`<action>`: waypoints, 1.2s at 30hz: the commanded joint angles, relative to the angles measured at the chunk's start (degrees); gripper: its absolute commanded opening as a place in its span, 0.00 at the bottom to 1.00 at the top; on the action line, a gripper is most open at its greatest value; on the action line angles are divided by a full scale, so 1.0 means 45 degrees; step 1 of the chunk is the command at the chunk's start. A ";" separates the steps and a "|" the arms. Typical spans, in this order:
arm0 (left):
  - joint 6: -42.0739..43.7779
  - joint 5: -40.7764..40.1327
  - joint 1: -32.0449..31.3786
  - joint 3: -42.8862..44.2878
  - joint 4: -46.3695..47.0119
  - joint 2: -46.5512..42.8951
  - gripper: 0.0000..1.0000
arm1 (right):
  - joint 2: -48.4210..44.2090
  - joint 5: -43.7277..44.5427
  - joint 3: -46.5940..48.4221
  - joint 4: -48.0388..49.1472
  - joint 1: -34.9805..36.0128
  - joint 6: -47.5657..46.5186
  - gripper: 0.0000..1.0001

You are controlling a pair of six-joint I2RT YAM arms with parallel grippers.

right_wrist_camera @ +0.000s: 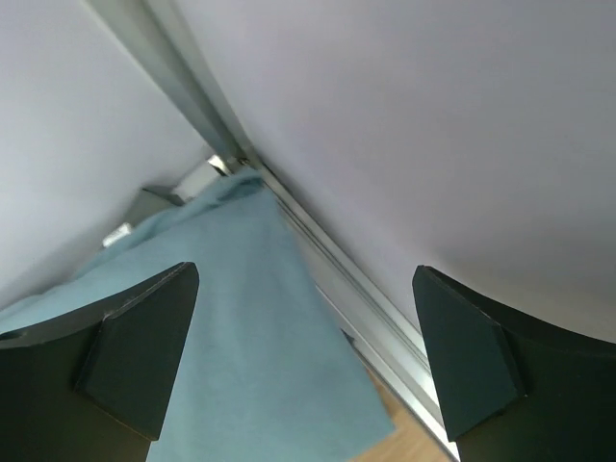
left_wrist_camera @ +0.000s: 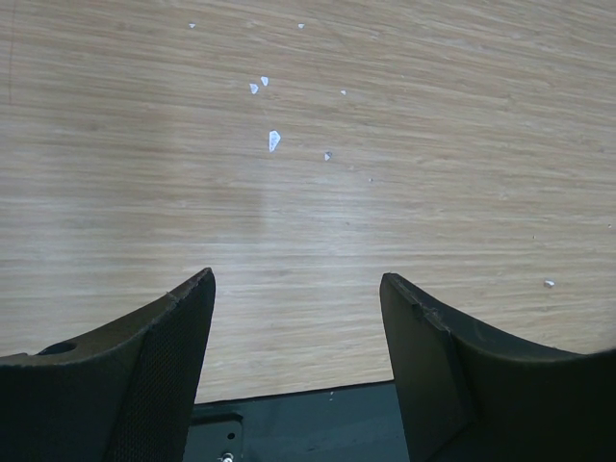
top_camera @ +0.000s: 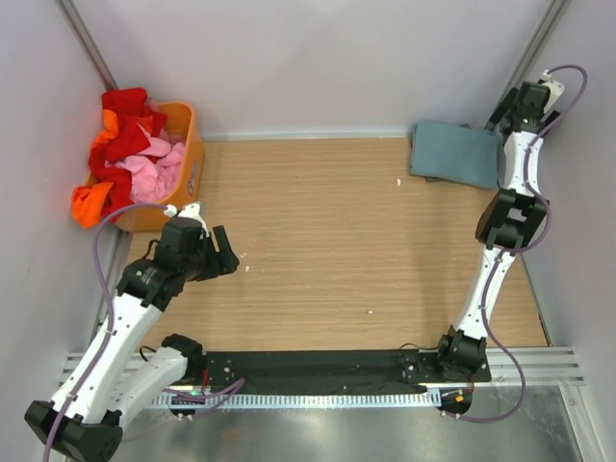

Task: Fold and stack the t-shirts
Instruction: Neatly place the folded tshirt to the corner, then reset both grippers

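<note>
**A:** How far along?

**B:** Part done, by the look of it. Can make out one blue-teal t-shirt [top_camera: 454, 152], folded flat, at the far right corner of the table [top_camera: 327, 241]. No second one on top.

**A:** And left to do?

**B:** Plenty, judging by the orange basket [top_camera: 192, 171] at the far left corner. Heaped with red, pink and orange cloth [top_camera: 133, 159], none of it folded. Cannot tell whether shirts or not.

**A:** Right jaws?

**B:** Spread wide, holding nothing. Raised at the far right corner, over the far edge of the t-shirt, close to the wall [right_wrist_camera: 433, 115]. No contact with the cloth, as far as can be told.

**A:** Left jaws?

**B:** Parted a good way too, and empty. Hanging over bare wood near the left edge, on the near side of the basket, apart from it.

**A:** Anything missed from above?

**B:** Yes. From the right wrist: a clear gap between the pads [right_wrist_camera: 135, 356], and the shirt's edge lying along the metal rail [right_wrist_camera: 337, 284] at the foot of the wall. From the left wrist: small white flecks [left_wrist_camera: 274, 141] on the wood, mere dots from above.

**A:** And the reverse?

**B:** Only from above: basket, both arms and whole table at once. No sign of the basket from either wrist.
</note>
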 commanded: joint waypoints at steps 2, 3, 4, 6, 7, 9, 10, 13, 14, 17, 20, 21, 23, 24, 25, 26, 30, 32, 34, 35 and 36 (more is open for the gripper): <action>-0.0218 -0.0569 -0.0160 0.0081 0.0070 -0.0417 0.70 | -0.3077 0.0812 -0.1330 0.1206 -0.0143 0.1319 1.00; -0.0198 -0.0569 -0.0160 0.0081 0.0070 -0.0436 0.71 | -0.3428 0.0595 -0.1625 0.1090 -0.0142 0.1456 1.00; -0.0159 -0.0550 -0.0160 0.0081 0.0129 -0.0475 0.71 | -0.3779 0.0341 -0.2034 0.0992 -0.0142 0.1689 1.00; -0.0120 -0.0530 -0.0160 0.0101 0.0129 -0.0514 0.71 | -0.4970 -0.0709 -0.3880 0.0971 -0.0142 0.2372 1.00; -0.0101 -0.0530 -0.0140 0.0120 0.0110 -0.0534 0.71 | -0.5380 -0.1315 -0.4667 0.1377 -0.0142 0.2626 1.00; -0.0081 -0.0549 -0.0160 0.0140 0.0129 -0.0651 0.70 | -0.6573 -0.2816 -0.6933 0.1751 -0.0162 0.3252 1.00; -0.0100 -0.0549 -0.0160 0.0140 0.0129 -0.0767 0.71 | -0.6924 -0.3328 -0.7597 0.1927 -0.0123 0.3467 1.00; -0.0100 -0.0647 -0.0160 0.0062 0.0168 -0.1061 0.71 | -0.8407 -0.4271 -0.9825 0.2007 0.0305 0.3490 1.00; -0.0100 -0.0647 -0.0140 0.0081 0.0187 -0.1120 0.71 | -0.8857 -0.3942 -1.0875 0.1910 0.0616 0.3276 1.00; -0.0081 -0.0666 -0.0160 0.0101 0.0188 -0.1218 0.71 | -1.1276 -0.2262 -1.2868 0.1734 0.2158 0.2221 1.00; -0.0061 -0.0725 -0.0140 0.0101 0.0188 -0.1412 0.71 | -1.3952 -0.1151 -1.5131 0.1461 0.3838 0.1887 1.00; -0.0061 -0.0744 -0.0140 0.0101 0.0207 -0.1452 0.71 | -1.4635 -0.1126 -1.5781 0.1460 0.4248 0.1829 1.00; -0.0042 -0.0784 -0.0140 0.0101 0.0207 -0.1550 0.71 | -1.6726 -0.1416 -1.7709 0.1499 0.5168 0.2177 1.00; -0.0042 -0.0784 -0.0140 0.0082 0.0246 -0.1569 0.71 | -1.7448 -0.1864 -1.8301 0.1499 0.5267 0.2354 1.00; -0.0022 -0.0745 -0.0140 0.0043 0.0304 -0.1531 0.72 | -1.8654 -0.2313 -1.8868 0.1479 0.5403 0.2684 1.00; -0.0003 -0.0725 -0.0140 0.0042 0.0363 -0.1492 0.72 | -1.9304 -0.3303 -1.9918 0.1479 0.5443 0.2804 1.00; 0.0017 -0.0627 -0.0140 0.0120 0.0325 -0.1218 0.72 | -2.1943 -0.4620 -2.1684 0.1324 0.5717 0.3546 1.00; -0.0061 -0.0841 -0.0140 0.0120 0.0305 -0.1353 0.72 | -2.2976 -0.4719 -2.1978 0.0720 0.5756 0.3722 1.00; -0.0120 -0.1076 -0.0140 0.0082 0.0247 -0.1529 0.72 | -2.3488 -0.4584 -2.1921 -0.0117 0.5756 0.3645 1.00; -0.0178 -0.1270 -0.0140 0.0062 0.0246 -0.1724 0.72 | -2.3857 -0.4409 -2.1805 -0.0412 0.5756 0.3548 1.00; -0.0217 -0.1349 -0.0140 0.0062 0.0246 -0.1861 0.72 | -2.4016 -0.4175 -2.1745 -0.0976 0.5737 0.3489 1.00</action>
